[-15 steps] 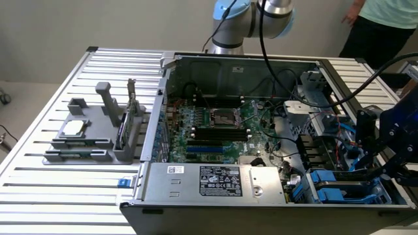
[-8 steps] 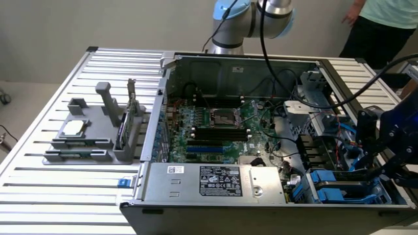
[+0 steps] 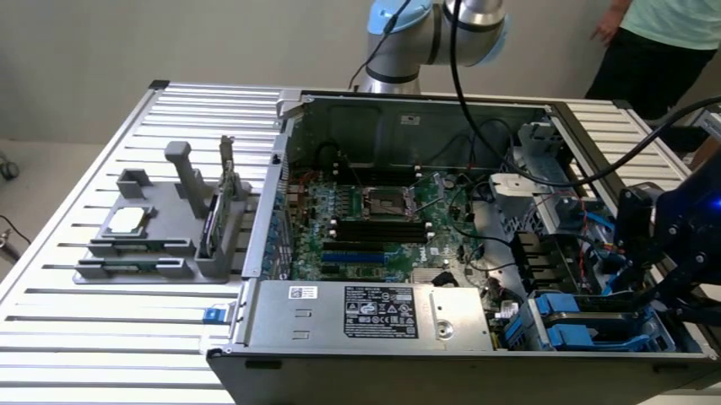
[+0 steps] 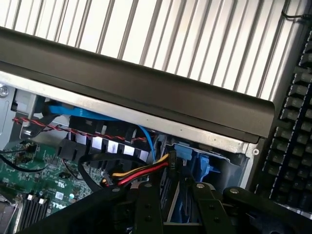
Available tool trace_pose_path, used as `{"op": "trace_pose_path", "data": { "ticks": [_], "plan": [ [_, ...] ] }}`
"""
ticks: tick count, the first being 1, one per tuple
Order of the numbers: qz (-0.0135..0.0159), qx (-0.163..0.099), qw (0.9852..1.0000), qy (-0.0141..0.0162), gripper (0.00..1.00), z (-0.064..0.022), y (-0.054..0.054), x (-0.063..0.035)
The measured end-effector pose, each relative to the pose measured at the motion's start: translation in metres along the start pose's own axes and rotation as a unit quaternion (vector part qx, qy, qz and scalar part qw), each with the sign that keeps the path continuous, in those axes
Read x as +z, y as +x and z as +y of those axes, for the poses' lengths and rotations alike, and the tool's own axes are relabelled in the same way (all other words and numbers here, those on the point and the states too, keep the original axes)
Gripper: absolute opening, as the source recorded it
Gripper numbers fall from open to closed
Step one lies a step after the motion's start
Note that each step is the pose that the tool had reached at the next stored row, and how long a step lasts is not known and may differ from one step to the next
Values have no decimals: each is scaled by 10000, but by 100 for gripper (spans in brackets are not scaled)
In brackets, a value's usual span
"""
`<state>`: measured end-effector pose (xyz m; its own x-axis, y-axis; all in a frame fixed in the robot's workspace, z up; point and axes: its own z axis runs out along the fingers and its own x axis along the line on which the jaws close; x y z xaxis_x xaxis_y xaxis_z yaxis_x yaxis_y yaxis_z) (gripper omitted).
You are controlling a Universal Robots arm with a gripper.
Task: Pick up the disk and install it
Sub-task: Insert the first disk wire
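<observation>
- Exterior view: 1 arm (image 3: 434, 34) reaching over 1 open computer case (image 3: 406, 118) on the slatted surface (image 3: 90, 337), with the dark hand (image 3: 659, 291) lowered into the drive bay at the case corner on the exterior view's right.
- Counted here: 2 blue carriers (image 3: 563, 314) seated in that bay, 1 grey power supply (image 3: 372, 312), 1 motherboard (image 3: 372, 219), 1 grey fixture (image 3: 152, 245) outside the case holding 1 square silver chip (image 3: 127, 219) and 1 dark card (image 3: 212, 215) on edge, 1 person (image 3: 664, 42) standing behind.
- Wrist view: hand (image 4: 174, 190) closed to a middling gap on the disk (image 4: 179, 200), 2 black fingers (image 4: 146, 209) pressed to its flat sides, blue carrier edge leading into the bay next to the case wall.
- Counted here: 1 disk, 1 blue cable (image 4: 73, 111), 1 red-yellow-black wire bundle (image 4: 141, 171), 1 keyboard (image 4: 292, 122) beyond the case.
- Advice for this step, as a judgement: keep the disk square to the bay rails, push straight and slowly, steer clear of the wire bundle lying just beside the slot, hold the grip firm until the carrier sits fully home.
</observation>
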<state>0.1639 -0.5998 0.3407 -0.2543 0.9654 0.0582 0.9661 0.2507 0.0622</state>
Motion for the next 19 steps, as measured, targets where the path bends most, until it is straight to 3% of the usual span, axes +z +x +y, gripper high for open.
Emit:
{"op": "trace_pose_path", "data": {
  "ticks": [3, 4, 10, 12, 16, 19],
  "plan": [
    [0, 83, 10000, -6, 28, -16, 4, 1],
    [-1, 109, 9999, -8, 21, -20, 5, 1],
    [-12, 289, 9996, -18, 21, -28, 7, 3],
    [-15, 349, 9994, -18, 16, -29, 8, 3],
    [-14, 452, 9990, 8, 16, -32, 9, 1],
    [-3, 504, 9987, 47, 16, -36, 11, -12]
  ]
}}
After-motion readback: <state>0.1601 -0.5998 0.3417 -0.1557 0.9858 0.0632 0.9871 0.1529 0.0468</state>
